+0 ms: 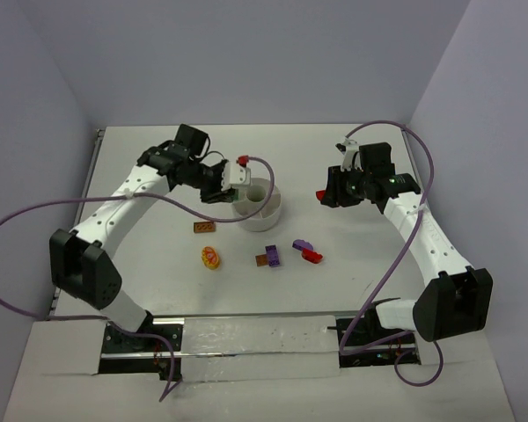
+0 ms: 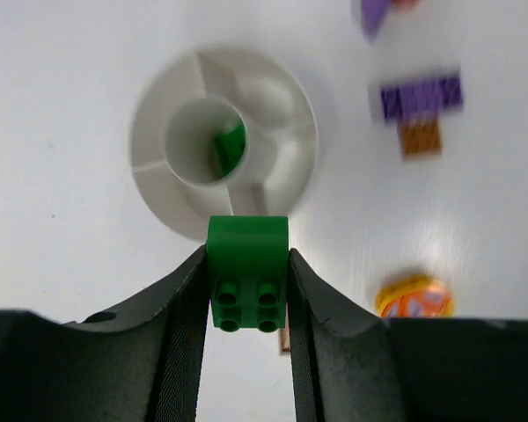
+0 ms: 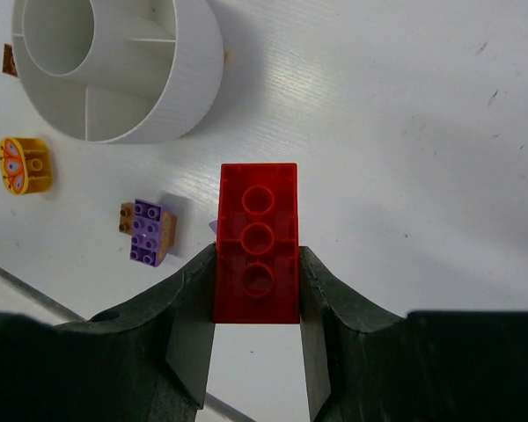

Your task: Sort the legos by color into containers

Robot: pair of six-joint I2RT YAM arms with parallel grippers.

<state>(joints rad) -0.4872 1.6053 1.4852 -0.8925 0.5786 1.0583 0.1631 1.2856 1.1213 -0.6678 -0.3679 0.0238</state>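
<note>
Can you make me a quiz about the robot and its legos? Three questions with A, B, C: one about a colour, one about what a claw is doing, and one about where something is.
1. What colour is the brick in the right claw?
A red
B purple
C yellow

2. The left claw is:
A open and empty
B shut on a green brick
C shut tight on nothing

3. Where is the round yellow lego?
A on the table
B in the left claw
C in the right claw

Answers:
1 A, the red brick sits pinched in that claw.
2 B, the claw squeezes the green brick's sides.
3 A, it lies loose, away from both claws.
</note>
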